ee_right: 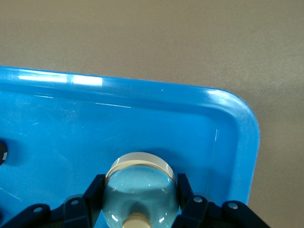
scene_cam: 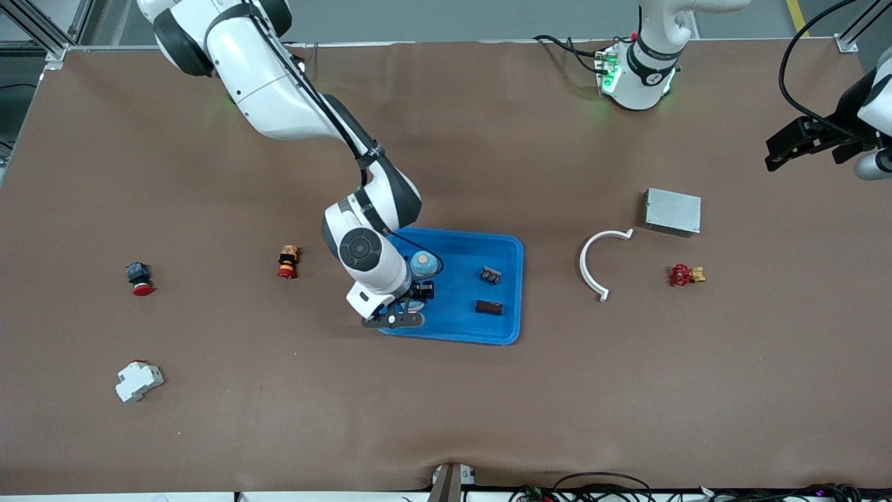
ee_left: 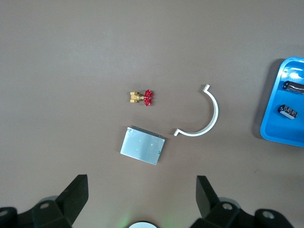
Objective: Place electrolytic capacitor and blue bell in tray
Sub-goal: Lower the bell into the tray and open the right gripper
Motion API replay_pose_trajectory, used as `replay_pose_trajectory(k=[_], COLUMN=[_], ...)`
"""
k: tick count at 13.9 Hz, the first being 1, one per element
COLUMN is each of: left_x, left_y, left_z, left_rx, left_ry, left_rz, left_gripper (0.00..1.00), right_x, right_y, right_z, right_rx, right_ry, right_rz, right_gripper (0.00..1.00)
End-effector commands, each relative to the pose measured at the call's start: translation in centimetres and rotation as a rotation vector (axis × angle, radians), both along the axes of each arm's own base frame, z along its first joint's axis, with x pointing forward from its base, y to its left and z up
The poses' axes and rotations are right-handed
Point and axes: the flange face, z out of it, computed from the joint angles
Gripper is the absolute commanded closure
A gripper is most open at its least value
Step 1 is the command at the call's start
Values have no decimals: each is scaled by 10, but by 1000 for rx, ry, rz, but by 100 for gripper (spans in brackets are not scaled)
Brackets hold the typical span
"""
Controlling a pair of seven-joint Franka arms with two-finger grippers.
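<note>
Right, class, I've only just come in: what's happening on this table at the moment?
The right gripper is shut on the blue bell, holding it over the tray at the right arm's end. Two small dark parts already lie in the tray; which one is the capacitor I can't tell. The left gripper waits open, raised over the left arm's end of the table, above a metal box and a white clip.
</note>
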Motion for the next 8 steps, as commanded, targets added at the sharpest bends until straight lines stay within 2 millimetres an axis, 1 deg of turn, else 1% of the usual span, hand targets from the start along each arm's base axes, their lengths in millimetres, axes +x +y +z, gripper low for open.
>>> replay_pose_trajectory(k=[1, 2, 3, 4, 6, 8], left_x=[-7, -8, -8, -8, -8, -9], left_y=[2, 3, 4, 4, 4, 2], left_z=[8, 9, 10, 9, 9, 12], left_rx=[-25, -26, -26, -26, -26, -26], left_ry=[-4, -7, -8, -7, -7, -11], left_rz=[-7, -9, -6, -6, -6, -9], left_gripper=[0, 0, 0, 0, 0, 0], right_x=[1, 2, 2, 2, 1, 2], right_y=[7, 7, 7, 7, 8, 8], right_z=[-1, 0, 0, 1, 4, 16], right_rx=[11, 11, 10, 10, 11, 17], right_ry=[0, -1, -2, -4, -5, -9], right_rz=[8, 8, 10, 13, 14, 11], right_gripper=[69, 54, 25, 0, 0, 0])
